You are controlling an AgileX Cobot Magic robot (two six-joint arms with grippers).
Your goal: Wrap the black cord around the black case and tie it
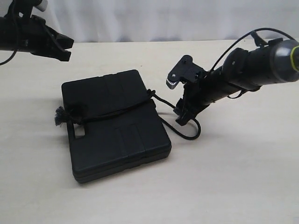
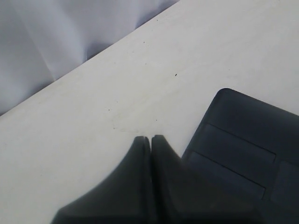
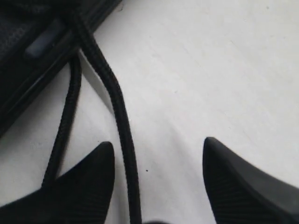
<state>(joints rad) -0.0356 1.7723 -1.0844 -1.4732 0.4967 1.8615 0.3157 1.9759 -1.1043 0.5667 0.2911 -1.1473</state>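
**Item 1: black case**. We record it lying flat on the pale counter, left of centre in the exterior view. Its handle slot is at the near-left edge.

**Item 2: black cord**. One band crosses the lid from the frayed tuft at the left edge to the right edge. There two strands leave the case, and a slack loop lies on the counter.

**Item 3: right fingers**. They are part open, just beside the case's right edge. One cord strand runs between them, close to one finger, unclamped.

**Item 4: left fingers**. They are pressed together with nothing between them, above the counter near the case's far-left corner and well apart from the cord.
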